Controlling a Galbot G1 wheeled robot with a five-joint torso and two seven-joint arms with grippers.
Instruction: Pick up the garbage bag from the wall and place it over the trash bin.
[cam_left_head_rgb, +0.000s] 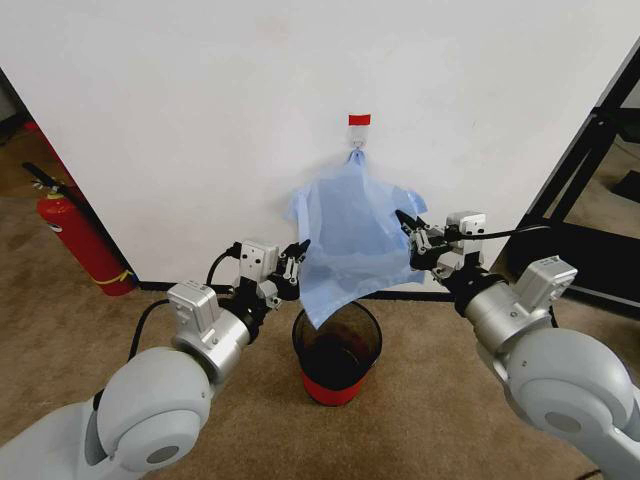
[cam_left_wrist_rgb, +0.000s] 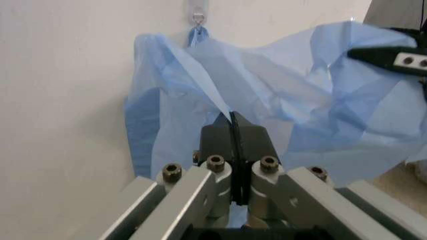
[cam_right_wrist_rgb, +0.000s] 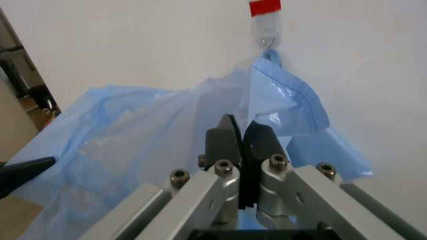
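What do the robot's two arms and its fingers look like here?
Both arms have rounded light-grey shells with boxy silver wrist modules and black cables. The left gripper and right gripper have black pointed fingers on silver aluminium links with hex-socket bolts.

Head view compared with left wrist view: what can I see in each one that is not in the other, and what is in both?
Only in the head view: the small round black wire-mesh trash bin with its red base, under the bag, and the red fire extinguisher standing at the wall's left.

Only in the left wrist view: the left claw close up, its fingers pressed together on a fold of the bag.

In both: the thin light-blue plastic garbage bag hanging from the hook on the plain white wall, and the right claw at the bag's other side.
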